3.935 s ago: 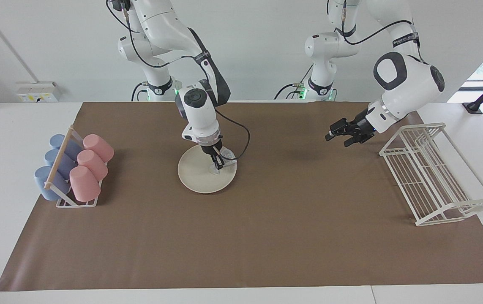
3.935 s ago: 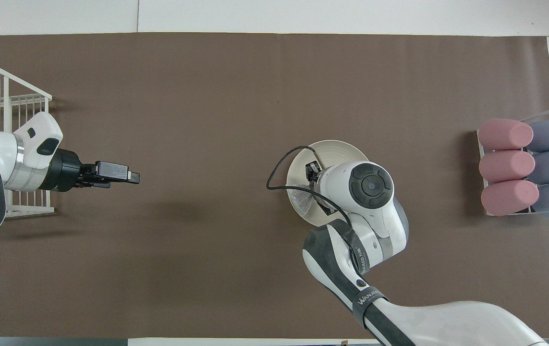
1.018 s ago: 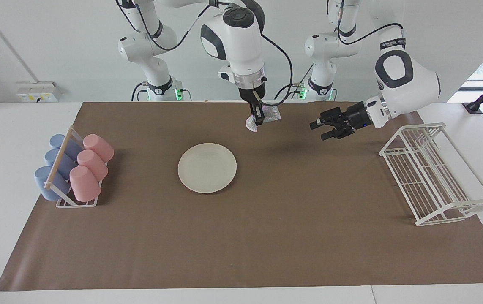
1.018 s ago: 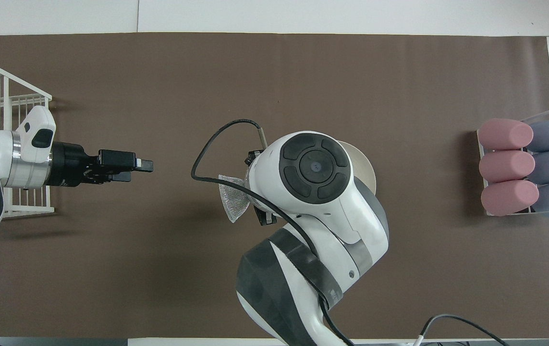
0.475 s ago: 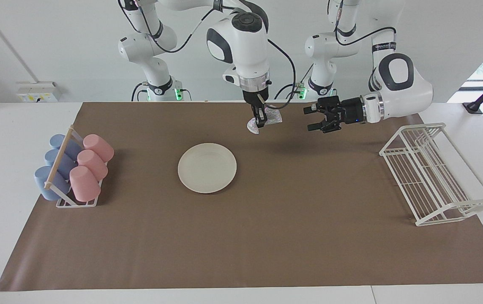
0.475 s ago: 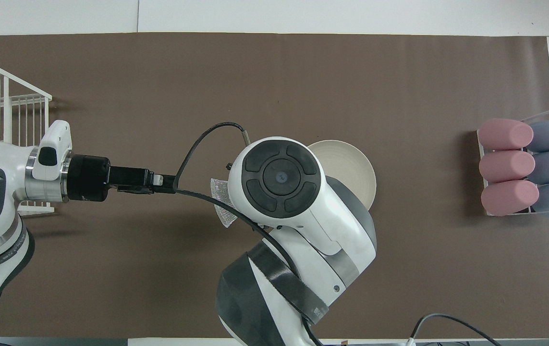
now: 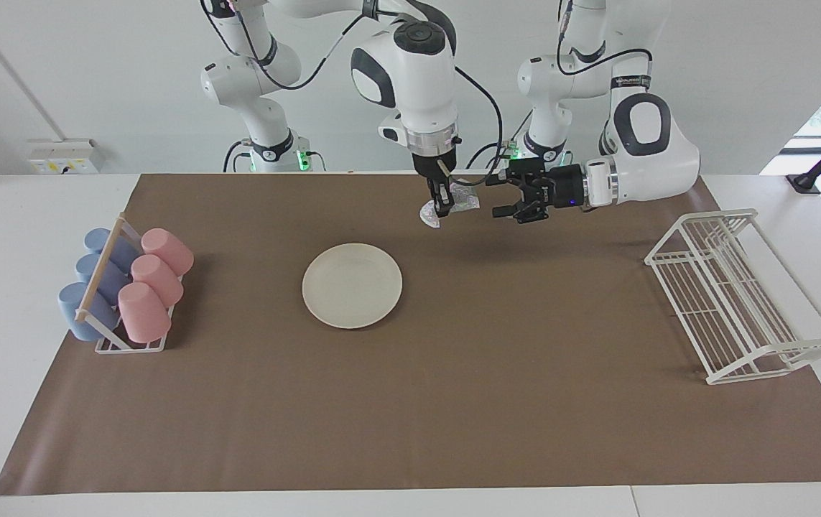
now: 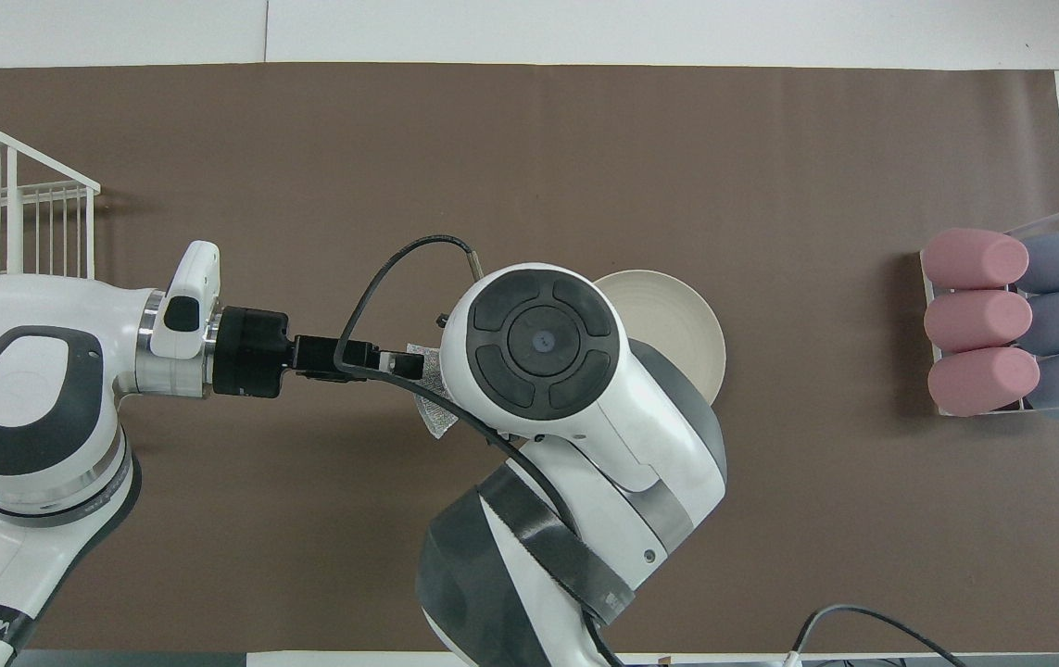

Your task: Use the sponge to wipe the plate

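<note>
Two grippers meet in the air, both over bare brown mat, with the plate (image 7: 352, 286) as my landmark. Plate lies flat on the mat, nothing on it, the cup rack (image 7: 125, 287) well apart from it toward the right arm's end and the wire rack (image 7: 737, 294) well apart toward the left arm's end.

Right gripper (image 7: 440, 208) points straight down, fingers pinched on the sponge (image 7: 453, 205); it hangs raised, off the plate, over mat beside the plate, toward the left arm's end. Sponge droops in a limp fold either side of the fingers, well clear of the plate.

Left gripper (image 7: 508, 195) lies level, fingers spread, tips just beside the sponge's free flap. Touching or not: cannot tell from either view.

Handling, my reading: the sponge is thin mesh, very light, floppy, no stiffness; it will sag and crumple, not slip much. No breakage risk. Best hold is a good bunch of the flap that sticks out toward the left gripper, not the bare edge, which could pull thin. Plate looks rigid, smooth, likely to skate on the mat under a sideways wipe.

Looks like a handover in hand; wiping not under way now
</note>
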{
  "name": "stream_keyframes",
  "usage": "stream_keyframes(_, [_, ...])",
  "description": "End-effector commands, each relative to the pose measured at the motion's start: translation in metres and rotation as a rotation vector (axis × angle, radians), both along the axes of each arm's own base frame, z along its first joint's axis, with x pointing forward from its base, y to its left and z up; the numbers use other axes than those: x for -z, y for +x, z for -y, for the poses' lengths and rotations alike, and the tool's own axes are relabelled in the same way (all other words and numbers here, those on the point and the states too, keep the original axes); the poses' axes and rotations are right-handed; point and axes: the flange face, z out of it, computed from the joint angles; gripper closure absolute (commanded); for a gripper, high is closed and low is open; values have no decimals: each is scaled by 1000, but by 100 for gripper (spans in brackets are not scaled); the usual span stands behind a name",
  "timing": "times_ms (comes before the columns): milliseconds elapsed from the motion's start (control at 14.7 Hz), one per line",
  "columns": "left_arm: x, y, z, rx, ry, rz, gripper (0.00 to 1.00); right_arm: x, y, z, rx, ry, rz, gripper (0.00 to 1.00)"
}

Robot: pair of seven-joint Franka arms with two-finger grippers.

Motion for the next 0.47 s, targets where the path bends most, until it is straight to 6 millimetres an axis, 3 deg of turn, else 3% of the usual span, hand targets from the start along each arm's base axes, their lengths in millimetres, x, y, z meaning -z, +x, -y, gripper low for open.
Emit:
stream_keyframes(0, [-1,-9,-3,-18,-9,14,18,-2,4,-1,26,-1,14,100])
stream_keyframes(68, [0,-9,-3,-22,-7,12,38,-1,6,0,29,-1,13,100])
stream_keyframes(204, [0,-9,-1,-34,2,-20,100,0,7,1,30,-1,13,100])
stream_keyframes(407, [-1,-9,-1,-49,-8,-57,100,0,8,2,32,-1,13,100])
